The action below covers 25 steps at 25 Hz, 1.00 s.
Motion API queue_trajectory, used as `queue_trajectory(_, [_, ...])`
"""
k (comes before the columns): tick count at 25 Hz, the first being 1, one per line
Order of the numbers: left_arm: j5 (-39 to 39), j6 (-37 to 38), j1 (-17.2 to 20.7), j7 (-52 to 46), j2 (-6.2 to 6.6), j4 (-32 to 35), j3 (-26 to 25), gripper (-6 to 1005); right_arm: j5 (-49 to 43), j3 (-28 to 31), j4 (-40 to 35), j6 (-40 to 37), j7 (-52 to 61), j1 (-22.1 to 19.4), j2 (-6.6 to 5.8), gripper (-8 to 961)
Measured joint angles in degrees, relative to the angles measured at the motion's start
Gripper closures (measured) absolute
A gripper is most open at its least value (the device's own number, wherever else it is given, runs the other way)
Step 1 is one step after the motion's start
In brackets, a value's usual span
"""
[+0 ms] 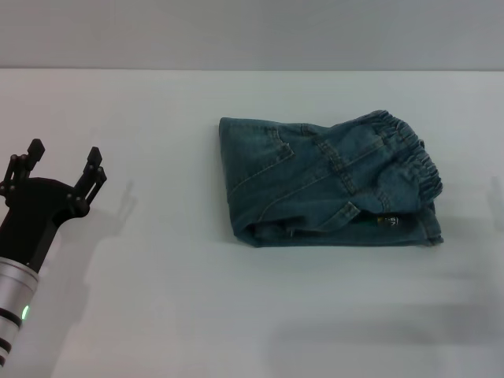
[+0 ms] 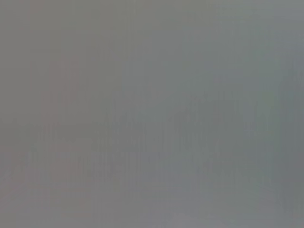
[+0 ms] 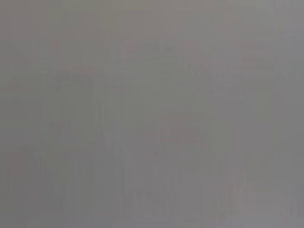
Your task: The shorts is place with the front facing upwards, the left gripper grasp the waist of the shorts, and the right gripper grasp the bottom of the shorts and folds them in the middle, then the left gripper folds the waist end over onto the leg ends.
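Judging from the folded bundle, both folds look done, so the sound move now is keeping clear without snagging cloth. Left hand (image 1: 64, 167) hovers wide and empty, well apart from the shorts (image 1: 327, 183) lying mid-table (image 1: 157, 315). Right hand is out of view. Denim looks stiff, seamed, with a gathered elastic waist (image 1: 405, 150) on top.

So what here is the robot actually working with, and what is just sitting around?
Part of the job:
- denim shorts, already folded into a bundle, elastic waist on the right
- left gripper, fingers open, off to the left, holding nothing

Just there:
- white table underneath

The right gripper is not in view.
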Motion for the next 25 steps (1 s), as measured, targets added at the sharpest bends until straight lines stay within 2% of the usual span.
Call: queue_trajectory(25, [-0.01,-0.53,-0.10,-0.08,0.03,0.00,0.36,165,0.28,-0.71,-0.27,-0.45,0.26,0.37,-0.14,328])
